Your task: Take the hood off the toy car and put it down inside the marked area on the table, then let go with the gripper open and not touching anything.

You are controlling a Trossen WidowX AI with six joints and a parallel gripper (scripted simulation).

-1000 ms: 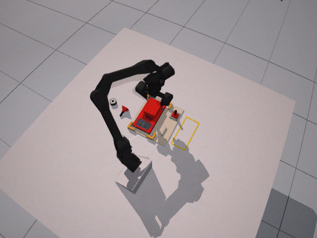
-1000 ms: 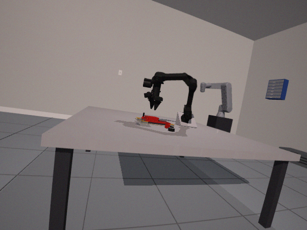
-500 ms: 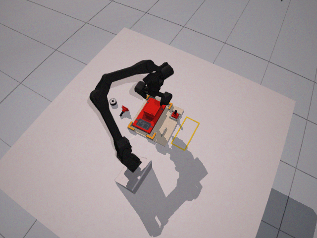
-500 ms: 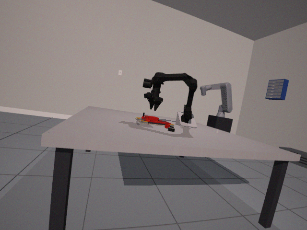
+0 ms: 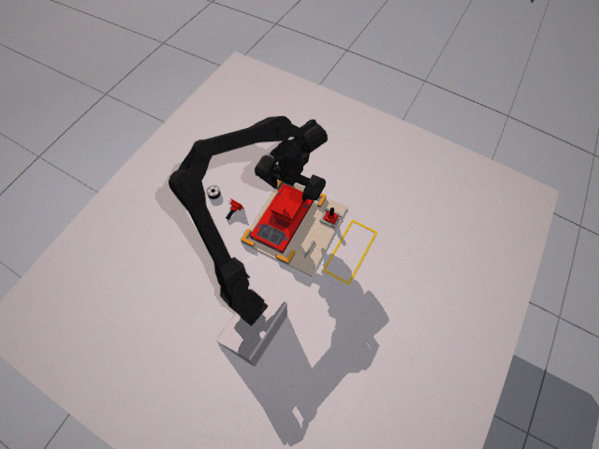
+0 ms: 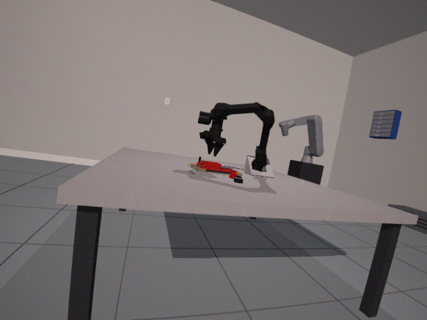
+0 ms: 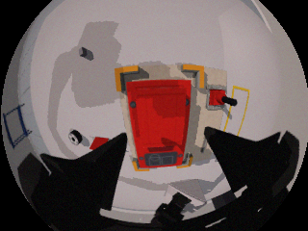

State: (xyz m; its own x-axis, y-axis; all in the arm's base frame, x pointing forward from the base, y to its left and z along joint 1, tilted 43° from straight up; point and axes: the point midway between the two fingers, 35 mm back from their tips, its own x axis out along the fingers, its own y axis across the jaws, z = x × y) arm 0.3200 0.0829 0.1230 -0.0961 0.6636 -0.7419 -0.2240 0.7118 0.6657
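Observation:
The red toy car (image 5: 279, 218) (image 6: 213, 169) sits on a beige board (image 5: 316, 239) (image 7: 214, 83) held between orange corner brackets. Its raised red hood panel (image 5: 286, 200) is on the car body. A grey windowed part is at the car's near end. My gripper (image 5: 292, 180) (image 6: 214, 151) (image 7: 167, 134) is open and empty. It hangs a little above the far end of the car, fingers pointing down, touching nothing. The yellow marked rectangle (image 5: 338, 244) (image 7: 246, 107) lies on the table (image 5: 435, 251) (image 6: 137, 179) just right of the board, with nothing inside it.
A small wheel (image 5: 212, 192) (image 7: 76, 135) and a red-and-black part (image 5: 234, 207) lie left of the car. Another red-and-black part (image 5: 331, 215) (image 7: 221, 98) and a thin pin (image 5: 309, 249) sit on the board. The arm's base plate (image 5: 251, 338) is nearer. A grey arm (image 6: 307, 137) stands beyond the table.

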